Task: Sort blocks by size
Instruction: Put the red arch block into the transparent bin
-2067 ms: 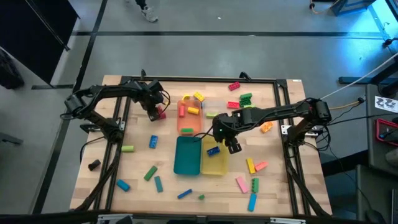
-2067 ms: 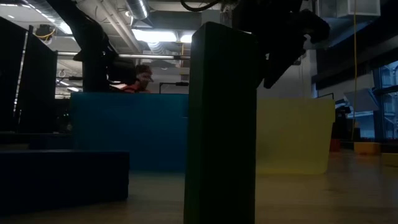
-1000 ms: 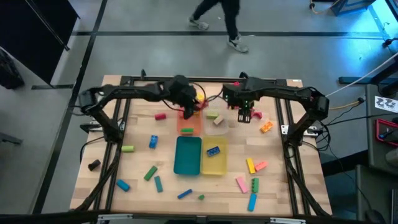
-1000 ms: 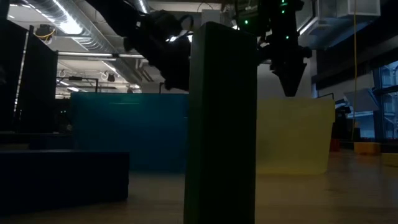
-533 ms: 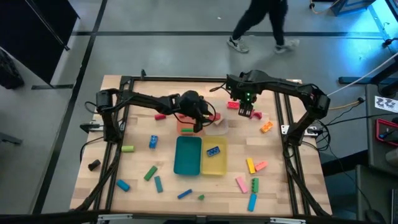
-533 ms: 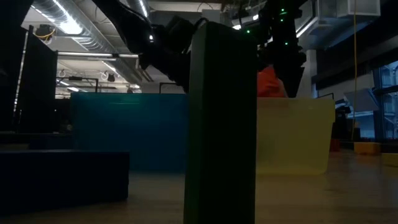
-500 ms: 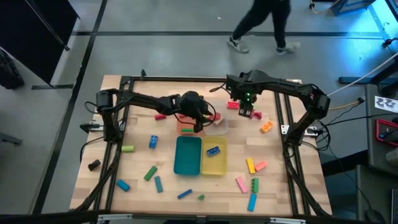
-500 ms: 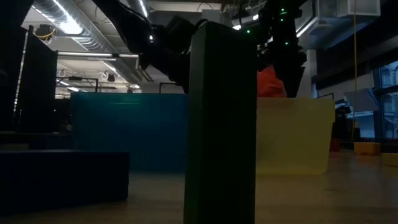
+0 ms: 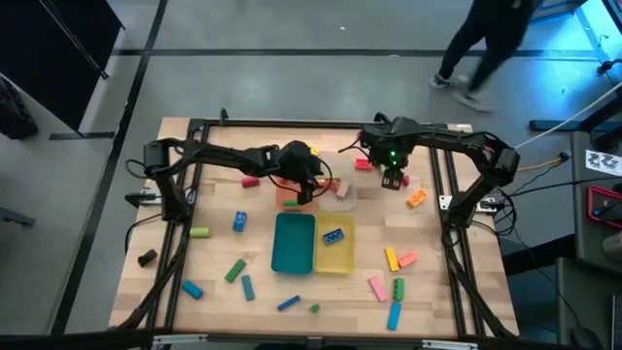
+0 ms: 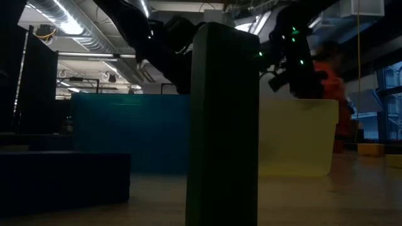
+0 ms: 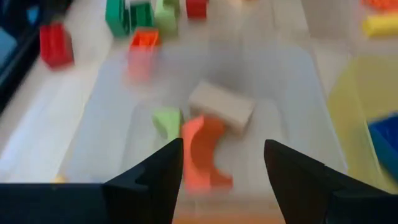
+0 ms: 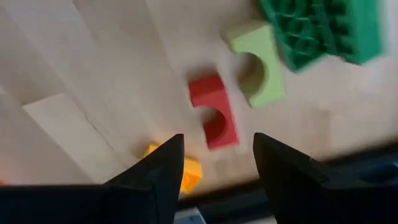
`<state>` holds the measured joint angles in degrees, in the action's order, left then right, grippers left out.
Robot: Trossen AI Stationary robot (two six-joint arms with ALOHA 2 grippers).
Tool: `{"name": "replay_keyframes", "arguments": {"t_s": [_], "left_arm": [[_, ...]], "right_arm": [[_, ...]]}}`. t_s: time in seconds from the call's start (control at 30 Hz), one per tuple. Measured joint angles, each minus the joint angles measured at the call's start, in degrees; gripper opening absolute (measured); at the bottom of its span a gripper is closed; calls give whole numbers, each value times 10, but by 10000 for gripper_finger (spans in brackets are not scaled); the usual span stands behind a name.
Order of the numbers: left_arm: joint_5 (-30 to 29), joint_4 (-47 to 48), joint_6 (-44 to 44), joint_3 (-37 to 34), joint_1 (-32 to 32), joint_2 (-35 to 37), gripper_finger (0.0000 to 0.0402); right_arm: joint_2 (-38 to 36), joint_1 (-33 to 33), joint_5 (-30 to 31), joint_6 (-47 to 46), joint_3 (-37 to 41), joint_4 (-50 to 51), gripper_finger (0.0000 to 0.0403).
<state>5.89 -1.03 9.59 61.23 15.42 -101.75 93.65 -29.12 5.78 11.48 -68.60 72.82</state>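
Hovering over the clear tray (image 9: 338, 194) with fingers spread and empty, the left end effector (image 11: 222, 163) has an orange block (image 11: 204, 154) lying in that tray below; the right end effector (image 12: 214, 163), open and empty beyond the tray, should next descend on the red block (image 12: 213, 111).

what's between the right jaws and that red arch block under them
Nothing visible. In the right wrist view the open right gripper hangs over bare table with the red arch block just ahead; the light green arch block lies beside it, off the path.
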Motion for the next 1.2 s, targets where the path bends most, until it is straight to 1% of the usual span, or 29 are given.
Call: {"name": "replay_keyframes", "arguments": {"t_s": [0.1,0.17,0.37,0.6,0.67,0.73,0.83,0.93,1.1,1.2], "left_arm": [[1,62,8,0,8,21,209],[1,84,8,0,13,33,210],[0,89,9,0,16,40,210],[0,90,9,0,16,40,210],[0,90,9,0,16,40,210],[0,91,9,0,16,40,210],[0,103,9,0,16,45,210],[1,128,15,0,16,65,210],[0,199,51,0,17,125,210],[-1,245,75,0,24,171,210]], "right_arm": [[-13,-10,-8,9,44,-47,195],[-15,-17,-3,9,67,-53,195],[-15,-21,60,9,131,-103,195],[-16,-21,66,8,186,-194,192],[-16,-21,66,8,195,-195,180],[-16,-21,62,8,200,-192,156],[-16,-21,45,8,207,-191,102],[-17,-20,26,8,208,-186,45],[-17,-20,12,1,208,-181,40],[-15,-20,5,-24,198,-145,57]]}}
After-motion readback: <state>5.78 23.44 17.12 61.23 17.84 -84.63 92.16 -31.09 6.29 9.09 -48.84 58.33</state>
